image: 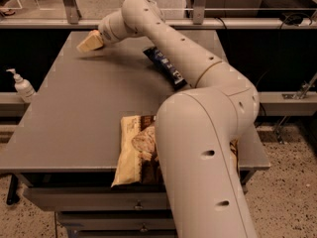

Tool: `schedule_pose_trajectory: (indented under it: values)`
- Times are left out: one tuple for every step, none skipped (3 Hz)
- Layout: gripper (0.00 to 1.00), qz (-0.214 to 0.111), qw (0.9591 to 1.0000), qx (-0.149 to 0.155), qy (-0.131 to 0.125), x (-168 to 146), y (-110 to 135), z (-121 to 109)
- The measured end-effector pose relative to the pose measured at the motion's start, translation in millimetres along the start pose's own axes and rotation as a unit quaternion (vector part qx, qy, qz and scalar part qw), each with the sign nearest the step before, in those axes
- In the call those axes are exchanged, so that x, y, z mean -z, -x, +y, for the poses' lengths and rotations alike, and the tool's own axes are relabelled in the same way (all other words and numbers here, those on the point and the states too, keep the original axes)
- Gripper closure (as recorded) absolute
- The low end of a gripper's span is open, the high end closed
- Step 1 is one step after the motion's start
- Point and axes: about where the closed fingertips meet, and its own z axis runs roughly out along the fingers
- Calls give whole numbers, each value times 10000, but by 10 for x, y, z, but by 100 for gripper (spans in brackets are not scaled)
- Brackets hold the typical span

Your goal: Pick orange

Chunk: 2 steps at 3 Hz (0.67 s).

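We judge ourselves in the reach step, our end effector point(90, 41) over the desk's point(74, 113) far left corner, open or closed we cannot tell, and with the orange nowhere in view, the next move calls for locating it first.

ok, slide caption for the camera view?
End effector at far-left corner of grey table, arm stretched past dark bag and tan bag; orange not visible.

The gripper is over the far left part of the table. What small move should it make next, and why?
Probably lower the gripper slightly where it is: no orange shows elsewhere on the table, so it may lie hidden under the gripper.
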Motion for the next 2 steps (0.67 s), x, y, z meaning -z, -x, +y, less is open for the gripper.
schedule_pose_trajectory:
  values:
    - [39, 12, 10000, -14, 53, -67, -14, 21]
    - [63, 23, 10000, -21, 76, -83, -32, 32]
